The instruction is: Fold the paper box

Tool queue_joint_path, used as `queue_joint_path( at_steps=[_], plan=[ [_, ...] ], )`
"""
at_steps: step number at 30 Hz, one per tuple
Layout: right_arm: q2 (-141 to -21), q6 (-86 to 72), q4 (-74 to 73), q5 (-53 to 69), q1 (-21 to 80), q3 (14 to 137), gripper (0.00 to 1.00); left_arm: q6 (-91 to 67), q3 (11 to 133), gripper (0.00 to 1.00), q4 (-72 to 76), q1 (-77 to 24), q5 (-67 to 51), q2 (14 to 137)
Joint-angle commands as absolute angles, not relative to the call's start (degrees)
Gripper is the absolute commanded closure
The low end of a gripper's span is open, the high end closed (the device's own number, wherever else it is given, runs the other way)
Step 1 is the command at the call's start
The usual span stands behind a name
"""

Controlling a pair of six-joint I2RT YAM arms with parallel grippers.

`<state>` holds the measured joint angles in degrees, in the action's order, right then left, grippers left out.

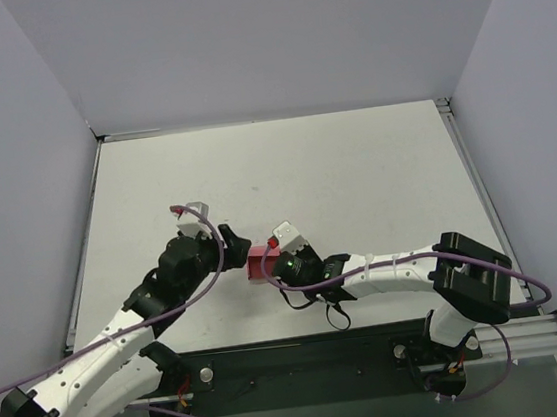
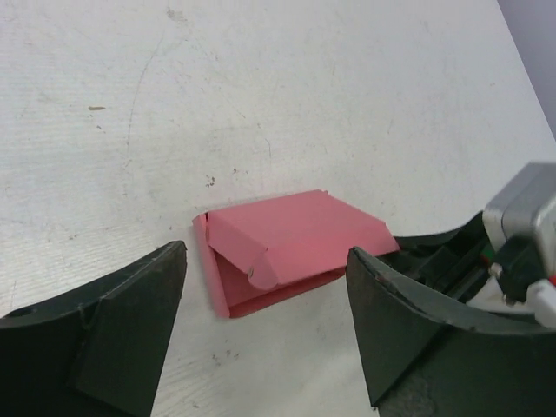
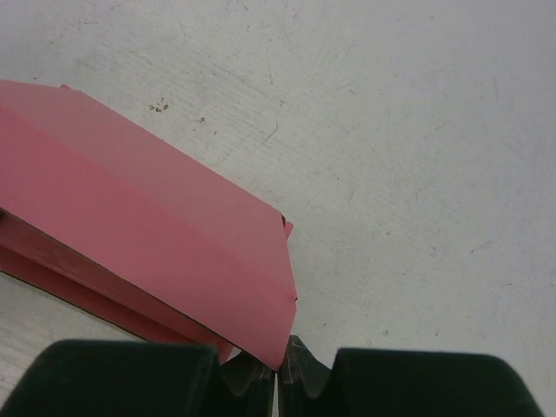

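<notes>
The paper box is a small pink-red card piece lying flattish on the white table between the two arms. In the left wrist view the paper box shows a folded top panel and a rounded flap hanging at its near left end. My left gripper is open, its dark fingers standing either side of the box's near edge without touching it. In the right wrist view the box's near corner runs into the seam of my right gripper, which is shut on it. The right gripper also shows at the right end of the box.
The white table is scuffed and walled in by grey panels on the left, back and right. A metal rail with the arm bases runs along the near edge. Purple cables trail along both arms.
</notes>
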<state>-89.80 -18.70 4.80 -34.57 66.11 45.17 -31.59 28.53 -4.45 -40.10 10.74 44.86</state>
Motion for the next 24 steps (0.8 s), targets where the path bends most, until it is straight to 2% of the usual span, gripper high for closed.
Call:
queue_joint_path(
  at_steps=[1, 6, 14, 24],
  plan=[
    [-90.88, -19.42, 2.29, -36.56, 66.53, 46.49, 0.93, -36.91, 36.1, 0.14, -5.71, -37.71, 6.07, 52.54],
    [-91.32, -19.69, 2.37, -36.74, 66.62, 46.67, 0.93, -39.99, 39.2, 0.11, -6.32, -37.35, 4.04, 61.41],
    [-91.58, -19.69, 2.99, -36.82, 66.8, 46.85, 0.93, -43.94, 36.83, 0.11, -0.88, -37.09, 1.85, 66.44],
    [-91.84, -19.95, 3.16, -37.0, 66.88, 46.93, 0.94, -44.73, 35.77, 0.17, 3.25, -36.91, 0.0, 71.45]
  ],
)
